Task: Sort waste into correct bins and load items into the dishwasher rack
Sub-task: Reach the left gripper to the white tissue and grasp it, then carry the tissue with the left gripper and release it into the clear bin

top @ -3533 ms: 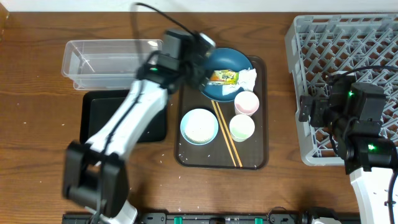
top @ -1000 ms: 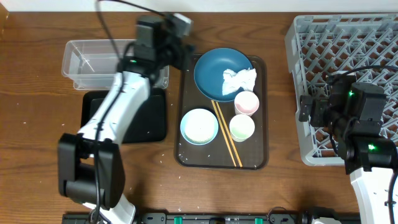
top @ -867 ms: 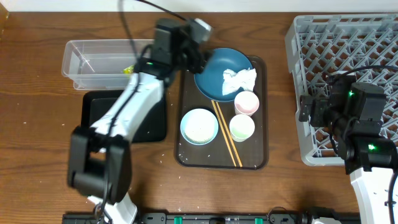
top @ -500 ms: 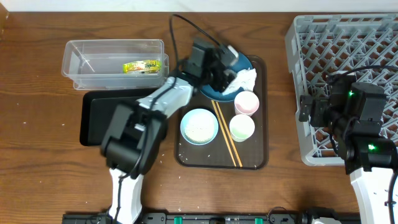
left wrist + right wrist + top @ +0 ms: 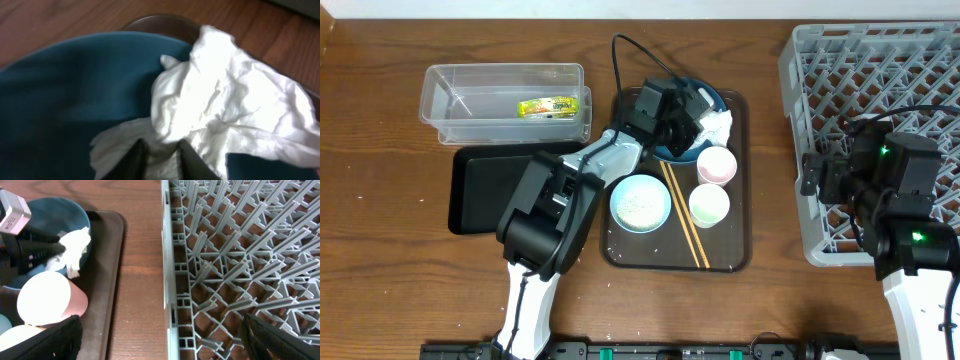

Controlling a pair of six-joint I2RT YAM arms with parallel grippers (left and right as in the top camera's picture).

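1. The clear tub (image 5: 450,105) stands at the desk's (image 5: 380,200) left rear with the snack wrapper (image 5: 547,106) lying inside; the black tray (image 5: 480,195) sits just in front of it.
2. My left fingers (image 5: 696,124) reach into the dark blue bowl (image 5: 70,90), nearly closed, pinching a fold of the crumpled tissue (image 5: 225,110).
3. On the brown serving tray (image 5: 730,260) sit the light blue bowl (image 5: 640,203), two chopsticks (image 5: 685,225), the pink cup (image 5: 717,165) and the pale cup (image 5: 709,205).
4. My right fingers (image 5: 808,178) are spread wide, holding nothing, at the left edge of the grey rack (image 5: 880,60).
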